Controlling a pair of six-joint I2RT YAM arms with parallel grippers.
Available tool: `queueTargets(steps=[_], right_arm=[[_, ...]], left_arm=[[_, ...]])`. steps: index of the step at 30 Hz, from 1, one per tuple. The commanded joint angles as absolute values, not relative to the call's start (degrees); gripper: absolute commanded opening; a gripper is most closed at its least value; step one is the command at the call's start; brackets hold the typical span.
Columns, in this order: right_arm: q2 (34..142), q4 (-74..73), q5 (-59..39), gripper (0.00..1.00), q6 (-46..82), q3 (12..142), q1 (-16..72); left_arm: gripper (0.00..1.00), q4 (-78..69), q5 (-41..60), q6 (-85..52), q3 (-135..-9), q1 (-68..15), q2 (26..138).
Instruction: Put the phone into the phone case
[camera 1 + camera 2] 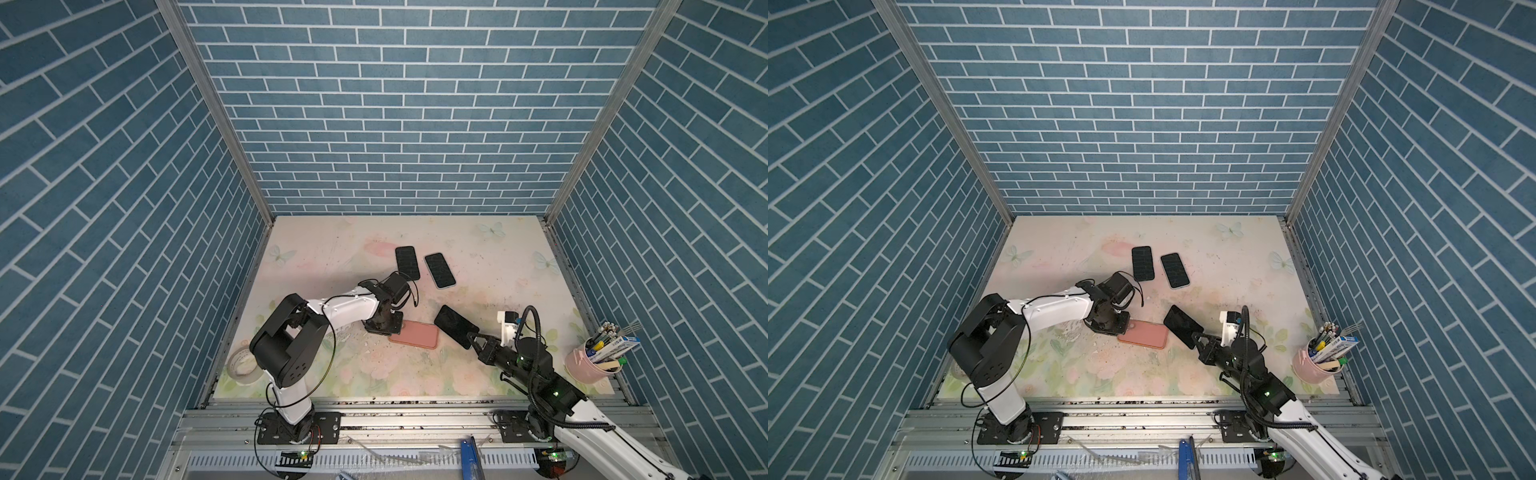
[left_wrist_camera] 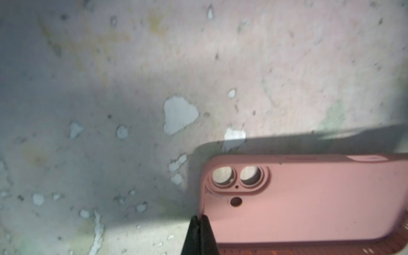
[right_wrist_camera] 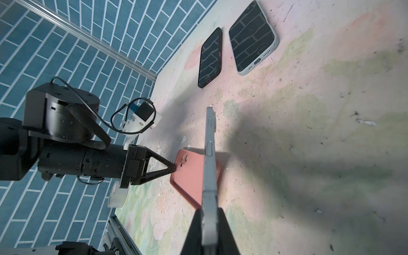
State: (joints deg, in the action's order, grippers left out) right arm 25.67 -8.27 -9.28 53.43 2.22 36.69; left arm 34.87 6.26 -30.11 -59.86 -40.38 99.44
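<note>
I see two spare phones lying face up side by side, not touching, toward the back of the floral mat (image 1: 498,266): a black phone (image 1: 407,262) and a pale phone (image 1: 439,270). A tape roll (image 1: 241,376) sits at the mat's front left corner. A pink cup (image 1: 586,370) stuffed with pens (image 1: 609,345) stands at the front right, and blue brick walls (image 1: 395,104) close in three sides.

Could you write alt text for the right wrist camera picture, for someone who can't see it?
The right gripper clamps a grey phone, seen edge-on, above a floral table. Just beyond it the left gripper pinches one corner of a pink phone case; two other phones lie screen-up farther off.
</note>
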Motion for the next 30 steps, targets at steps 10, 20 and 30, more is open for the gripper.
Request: queueTargets(steps=[10, 20, 30], right_arm=[[31.4, -16.7, -11.4, 0.00, 49.8, 4.6, 36.5], [39.6, -4.7, -10.8, 0.00, 42.4, 18.6, 36.5], [61.2, -2.0, -12.8, 0.00, 37.8, 42.2, 36.3]], left_arm=[[0.32, 46.5, 0.2, -28.3, -59.5, -42.3, 84.7], [0.52, 10.5, 7.7, -33.3, -36.0, -39.5, 63.9], [0.81, 6.8, 4.4, -34.3, -29.9, -38.1, 57.1]])
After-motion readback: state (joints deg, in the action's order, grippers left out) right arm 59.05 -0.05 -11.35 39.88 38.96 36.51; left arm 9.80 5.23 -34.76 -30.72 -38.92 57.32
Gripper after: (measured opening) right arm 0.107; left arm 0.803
